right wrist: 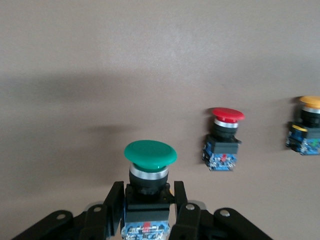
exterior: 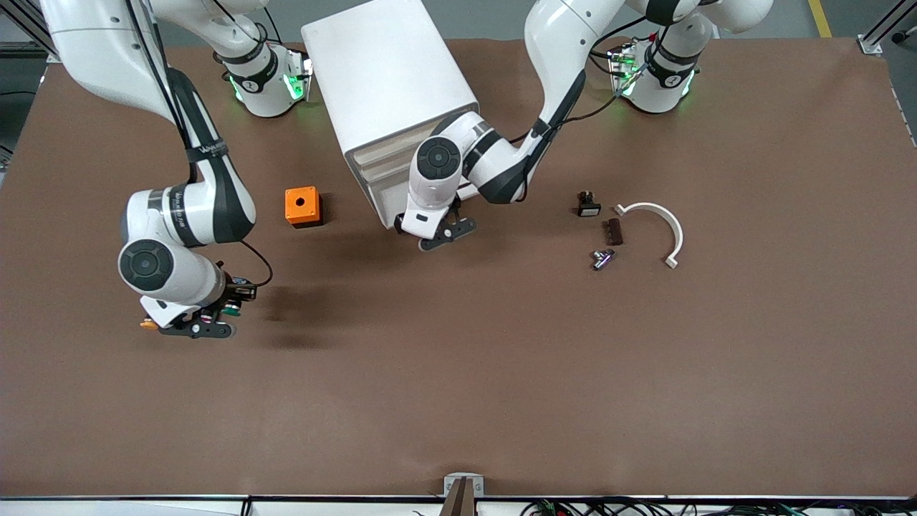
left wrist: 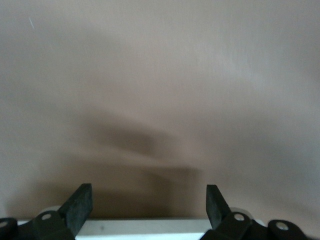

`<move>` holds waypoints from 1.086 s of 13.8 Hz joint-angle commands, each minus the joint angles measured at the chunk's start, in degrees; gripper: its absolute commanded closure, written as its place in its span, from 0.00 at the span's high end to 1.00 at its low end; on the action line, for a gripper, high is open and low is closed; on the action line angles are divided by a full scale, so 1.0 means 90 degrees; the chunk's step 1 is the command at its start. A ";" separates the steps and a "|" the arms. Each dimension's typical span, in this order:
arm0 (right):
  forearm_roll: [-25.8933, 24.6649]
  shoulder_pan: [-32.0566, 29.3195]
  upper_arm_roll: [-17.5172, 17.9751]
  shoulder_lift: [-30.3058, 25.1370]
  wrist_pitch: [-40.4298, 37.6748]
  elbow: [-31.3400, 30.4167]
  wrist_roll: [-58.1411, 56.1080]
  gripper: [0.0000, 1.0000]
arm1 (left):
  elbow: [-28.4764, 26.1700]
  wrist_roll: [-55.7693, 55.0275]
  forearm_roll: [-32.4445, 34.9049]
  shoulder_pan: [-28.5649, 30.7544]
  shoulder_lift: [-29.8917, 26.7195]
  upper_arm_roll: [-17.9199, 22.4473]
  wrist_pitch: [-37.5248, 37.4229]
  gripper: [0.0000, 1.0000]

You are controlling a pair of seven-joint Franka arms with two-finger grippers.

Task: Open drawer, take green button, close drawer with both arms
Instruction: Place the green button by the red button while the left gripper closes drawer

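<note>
- the button, green cap toward the bench's front edge, sits clamped by its black body between the fingers of the right end effector, which is closed on it above the bench toward the right arm's end.
- a red-capped button and a yellow-orange-capped button lie on their sides on the bench just past the held one in the right wrist view, the red one closer to the right end effector; they are apart from each other.
- the left end effector hangs low at the front of the white cabinet, its fingers spread wide with only bare bench showing between them; a white edge shows just under the fingertips in the left wrist view.
- the drawer fronts look flush with the cabinet, beside the left arm's wrist.
- a small orange box lies between the two end effectors, closer to the cabinet.
- toward the left arm's end, well apart from the left end effector, lie a small black part, a dark brown block, a small metal piece and a curved white strip.
</note>
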 commanded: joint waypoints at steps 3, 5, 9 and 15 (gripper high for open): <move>-0.0286 -0.0055 0.0002 0.0344 0.0397 -0.0018 -0.0077 0.13 | -0.0071 0.0123 -0.0576 -0.0005 -0.0061 -0.0353 0.0090 1.00; -0.0286 -0.0026 0.0012 0.0472 0.0486 -0.0018 -0.0077 0.14 | -0.0071 0.0327 -0.0926 -0.0005 -0.0022 -0.0373 0.0090 1.00; -0.0286 0.0052 0.0012 0.0618 0.0486 -0.0008 -0.0077 0.14 | -0.0071 0.0787 -0.1610 0.0005 0.0056 -0.0373 0.0080 1.00; -0.0276 0.0111 0.0021 0.0804 0.0681 -0.0018 -0.0068 0.19 | -0.0042 0.0788 -0.2169 -0.0005 0.0056 -0.0373 0.0070 1.00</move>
